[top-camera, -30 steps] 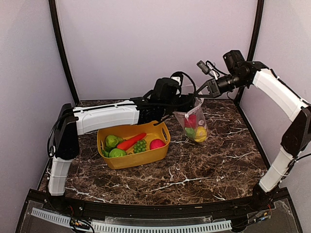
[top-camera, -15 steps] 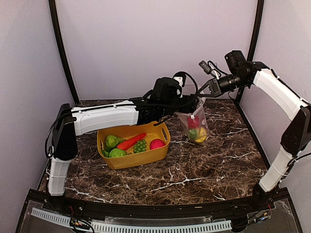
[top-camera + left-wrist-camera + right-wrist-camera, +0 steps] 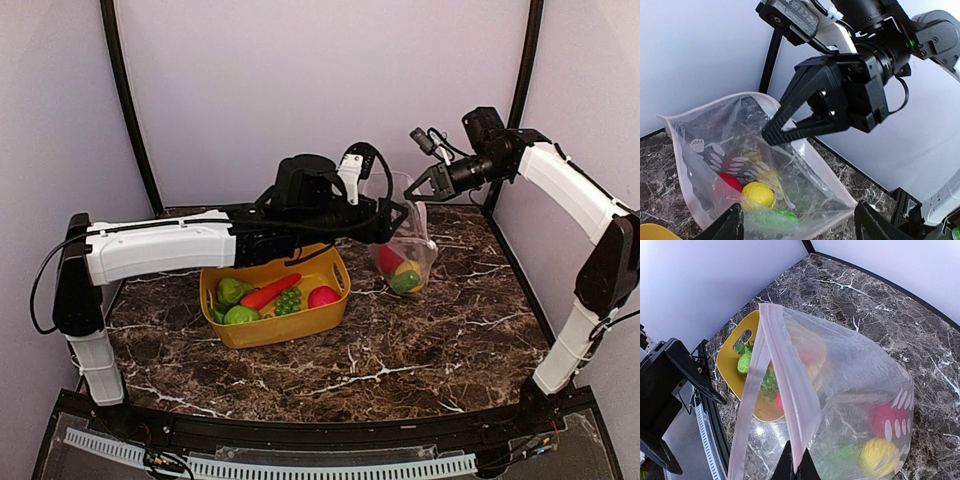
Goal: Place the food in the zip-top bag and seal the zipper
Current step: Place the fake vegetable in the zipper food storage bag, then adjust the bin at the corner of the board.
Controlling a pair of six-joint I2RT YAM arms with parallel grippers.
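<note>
The zip-top bag (image 3: 405, 255) hangs above the table at the back right, mouth up and pulled open. It holds a red ball (image 3: 729, 182), a yellow lemon (image 3: 758, 194) and a green piece (image 3: 785, 216). My right gripper (image 3: 420, 193) is shut on the zipper (image 3: 790, 390) at the bag's rim, as the right wrist view (image 3: 796, 460) shows. My left gripper (image 3: 397, 213) is at the opposite side of the mouth. Its fingers stand wide apart around the bag's near edge (image 3: 799, 212). A carrot (image 3: 270, 291), grapes (image 3: 288, 300), a red ball (image 3: 322, 296) and green round pieces (image 3: 232, 291) lie in the tub.
The yellow tub (image 3: 270, 335) with handle slots stands left of the bag under my left forearm; it also shows in the right wrist view (image 3: 732, 365). Dark frame posts (image 3: 520, 80) and walls close in the back and sides.
My left arm has risen and turned, its gripper still at the bag's mouth. The bag's mouth has spread wider and the bag has shifted slightly right. The right gripper has barely moved.
</note>
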